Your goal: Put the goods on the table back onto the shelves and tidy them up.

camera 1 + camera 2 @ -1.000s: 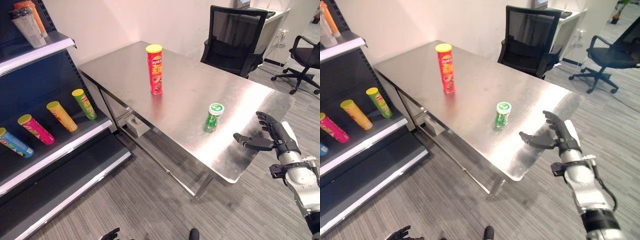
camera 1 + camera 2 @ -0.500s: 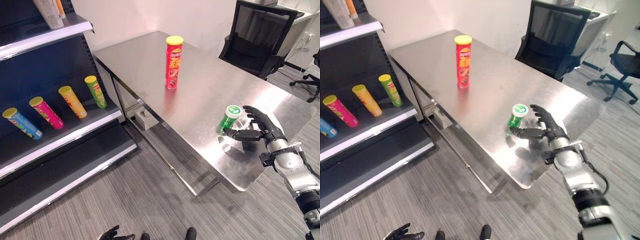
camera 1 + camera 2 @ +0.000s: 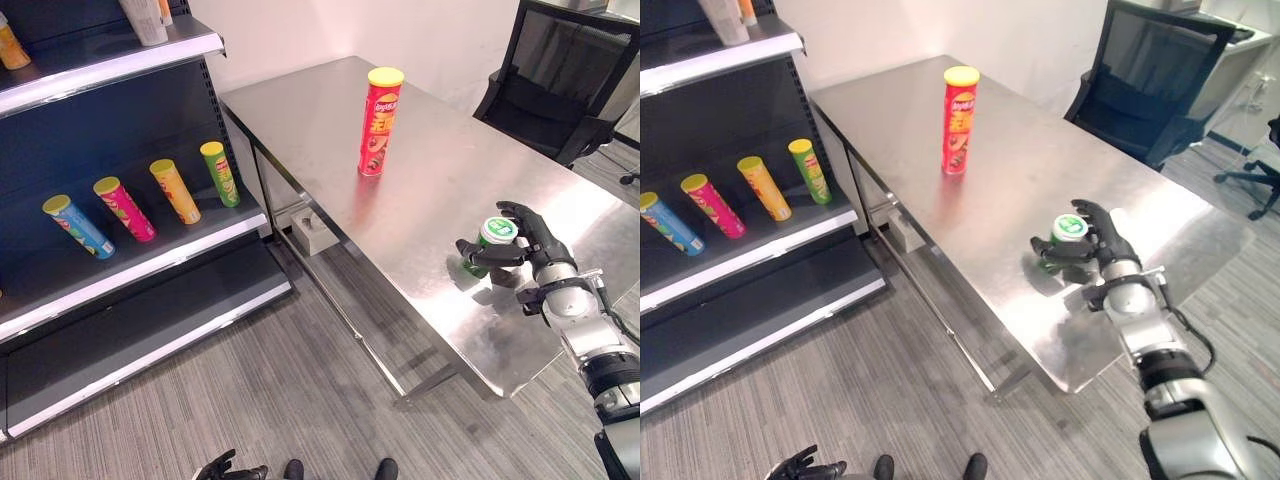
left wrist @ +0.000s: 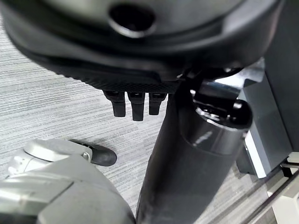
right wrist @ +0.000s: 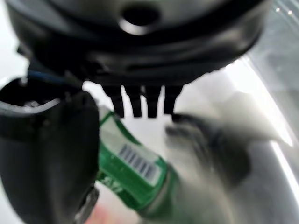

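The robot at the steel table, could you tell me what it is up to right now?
Its right hand is closing around a short green can near the table's front edge. A tall red can stands farther back, untouched. Four cans already lie on the shelf to the left. The left hand hangs low, idle.

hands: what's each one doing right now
Left hand: low by the floor, fingers open, holding nothing.
Right hand: closing around the small green can on the table.
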Robot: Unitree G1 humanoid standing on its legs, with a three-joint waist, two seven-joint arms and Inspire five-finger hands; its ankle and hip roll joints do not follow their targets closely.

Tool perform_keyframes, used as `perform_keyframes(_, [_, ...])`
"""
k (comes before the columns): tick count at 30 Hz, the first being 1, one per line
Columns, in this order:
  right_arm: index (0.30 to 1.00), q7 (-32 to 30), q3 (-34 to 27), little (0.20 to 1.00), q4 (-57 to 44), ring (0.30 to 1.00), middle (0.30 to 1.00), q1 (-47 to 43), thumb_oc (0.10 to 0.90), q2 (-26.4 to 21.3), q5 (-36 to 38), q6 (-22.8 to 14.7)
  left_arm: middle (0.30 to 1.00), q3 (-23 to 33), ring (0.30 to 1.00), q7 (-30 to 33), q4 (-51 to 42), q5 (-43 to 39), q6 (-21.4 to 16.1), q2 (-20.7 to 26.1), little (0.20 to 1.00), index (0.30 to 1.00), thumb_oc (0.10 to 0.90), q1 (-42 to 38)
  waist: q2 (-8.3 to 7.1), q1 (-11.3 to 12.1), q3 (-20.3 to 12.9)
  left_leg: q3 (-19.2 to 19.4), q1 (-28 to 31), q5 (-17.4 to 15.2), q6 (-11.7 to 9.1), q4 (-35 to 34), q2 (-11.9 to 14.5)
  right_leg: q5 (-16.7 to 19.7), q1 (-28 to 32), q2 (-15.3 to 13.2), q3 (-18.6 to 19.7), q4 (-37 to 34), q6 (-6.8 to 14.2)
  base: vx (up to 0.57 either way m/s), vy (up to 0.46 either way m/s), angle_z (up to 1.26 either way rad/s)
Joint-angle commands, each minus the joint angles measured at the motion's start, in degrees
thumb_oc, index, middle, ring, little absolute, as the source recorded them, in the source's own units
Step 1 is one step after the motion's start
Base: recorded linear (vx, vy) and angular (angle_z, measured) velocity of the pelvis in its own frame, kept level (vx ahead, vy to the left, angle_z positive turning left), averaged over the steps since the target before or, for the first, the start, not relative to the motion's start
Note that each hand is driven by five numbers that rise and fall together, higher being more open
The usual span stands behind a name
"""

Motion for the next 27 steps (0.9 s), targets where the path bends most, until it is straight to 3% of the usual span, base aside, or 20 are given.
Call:
perform_keyframes(1, [0.300,0.21,4.53,0.300,-0.81,0.300,0.300,-7.43,0.400,-0.10,-1.06,-1.96,0.900,-4.52,0.900,0.60,1.82,-0.17,-2.07,2.74,0.900,0.900,0.800,-1.78,-2.79,1.15,-1.57,3.06,-1.52,-1.17,-2.62,0.29,2.21,-5.20,4.23,-4.43,2.91,0.78,4.98,0.00,0.000,0.00])
perform_keyframes(6, [0.300,-0.75,2.59,0.300,-7.19,0.300,0.300,-4.30,0.400,-2.27,-3.89,-2.55,0.900,-3.64,0.900,0.86,1.57,1.04,-1.97,2.82,0.900,0.900,0.800,-2.06,-3.13,0.48,-1.79,3.57,-0.96,-1.61,-2.55,0.29,2.39,-5.24,4.31,-4.53,3.23,0.78,5.09,0.00,0.000,0.00])
perform_keyframes(9, [0.300,-3.65,-7.97,0.300,-20.38,0.300,0.300,3.78,0.400,-5.91,-6.32,-3.90,0.900,-1.43,0.900,1.00,1.08,2.72,-1.75,3.39,0.900,0.900,0.800,-2.29,-3.21,-0.54,-2.26,4.31,-0.37,-2.10,-2.69,0.29,2.77,-5.40,4.44,-4.46,3.39,0.78,5.15,0.00,0.000,0.00])
perform_keyframes(17, [0.300,-7.91,-23.91,0.300,-41.87,0.300,0.300,11.68,0.400,-11.69,-12.51,-6.93,0.900,0.73,0.900,0.96,-0.10,5.26,-1.57,4.06,0.900,0.900,0.800,-2.17,-3.38,-2.05,-3.44,4.95,0.30,-2.47,-3.29,0.29,3.81,-6.01,4.80,-3.75,3.68,0.78,5.04,0.00,-0.021,-0.01])
perform_keyframes(22, [0.300,-9.35,-27.47,0.300,-49.34,0.300,0.300,10.33,0.400,-10.34,-10.35,-9.02,0.900,0.44,0.900,0.71,-1.47,4.64,-1.37,4.23,0.900,0.900,0.800,-1.78,-3.50,-1.89,-4.05,4.65,0.58,-2.02,-4.06,0.29,5.13,-7.20,5.48,-2.51,3.91,0.78,4.24,-0.01,-0.102,-0.02])
perform_keyframes(27, [0.300,-9.19,-26.79,0.300,-52.69,0.300,0.300,8.14,0.400,-9.15,-9.36,-10.09,0.900,0.48,0.900,0.58,-2.38,3.98,-1.49,4.38,0.900,0.900,0.800,-1.36,-3.38,-1.53,-3.98,4.15,0.66,-1.47,-4.71,0.29,6.27,-8.07,5.86,-1.31,4.08,0.78,3.59,-0.02,-0.101,0.02])
